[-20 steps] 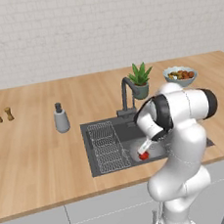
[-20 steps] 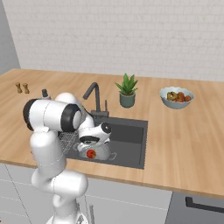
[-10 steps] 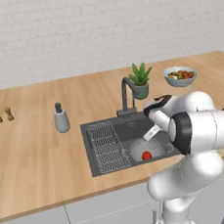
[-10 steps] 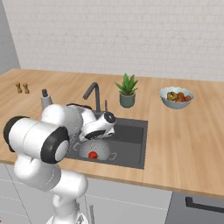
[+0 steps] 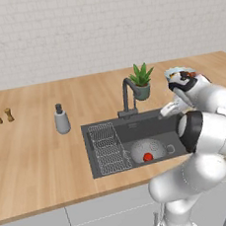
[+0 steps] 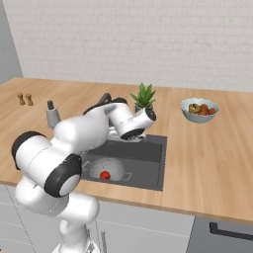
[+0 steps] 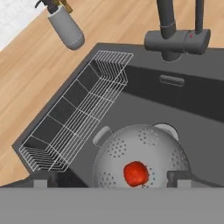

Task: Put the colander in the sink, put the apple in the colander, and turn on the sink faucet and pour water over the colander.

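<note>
in the left base view the colander [image 5: 148, 149] sits in the sink [image 5: 110, 162] with the apple [image 5: 147, 156] inside, in the right base view the gripper [image 6: 132, 140] hangs over the basin near the sink faucet [image 6: 100, 102], and in the hand view its fingertips [image 7: 40, 181] stand wide apart, holding nothing, above colander and apple.

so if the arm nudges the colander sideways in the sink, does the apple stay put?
Probably not fully. The apple is round and lies loose at the bottom of the colander, so a nudge would likely rock it. The curved wall should roll it back to the middle. The colander looks like stiff metal, so it would likely slide across the sink floor rather than flex.
</note>
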{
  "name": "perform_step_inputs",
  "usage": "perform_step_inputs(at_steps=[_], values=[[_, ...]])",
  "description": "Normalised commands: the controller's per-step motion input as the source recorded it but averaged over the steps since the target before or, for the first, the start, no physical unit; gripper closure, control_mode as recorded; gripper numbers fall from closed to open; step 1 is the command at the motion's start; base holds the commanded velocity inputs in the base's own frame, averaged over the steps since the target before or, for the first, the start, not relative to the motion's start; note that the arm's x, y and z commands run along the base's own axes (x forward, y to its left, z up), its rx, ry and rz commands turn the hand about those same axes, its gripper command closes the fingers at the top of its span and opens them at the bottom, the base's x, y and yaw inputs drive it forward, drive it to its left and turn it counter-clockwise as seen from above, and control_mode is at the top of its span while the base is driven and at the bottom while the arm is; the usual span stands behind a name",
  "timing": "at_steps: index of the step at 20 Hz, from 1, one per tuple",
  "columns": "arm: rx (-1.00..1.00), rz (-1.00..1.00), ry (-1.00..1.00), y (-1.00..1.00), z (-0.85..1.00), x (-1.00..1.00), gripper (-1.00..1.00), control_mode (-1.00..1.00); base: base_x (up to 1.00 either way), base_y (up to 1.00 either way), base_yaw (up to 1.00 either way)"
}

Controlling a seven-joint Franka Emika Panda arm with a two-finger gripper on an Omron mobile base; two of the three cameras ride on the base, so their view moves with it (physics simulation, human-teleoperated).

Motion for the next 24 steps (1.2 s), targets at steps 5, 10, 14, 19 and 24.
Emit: perform_step_inputs(at_steps=[5,10,14,19,24], values=[[0.23,0.0,0.05,0.01,0.23,0.17,-1.0,-1.0,0.0,0.0,0.0],[0.19,-0.02,0.0,0.18,0.0,0.23,-1.0,-1.0,0.0,0.0,0.0],[0.14,-0.02,-0.07,0.2,0.0,0.12,-1.0,-1.0,0.0,0.0,0.0],[0.08,-0.08,-0.16,0.2,0.0,0.06,-1.0,-1.0,0.0,0.0,0.0],[0.0,-0.13,-0.16,0.27,0.0,0.26,-1.0,-1.0,0.0,0.0,0.0]])
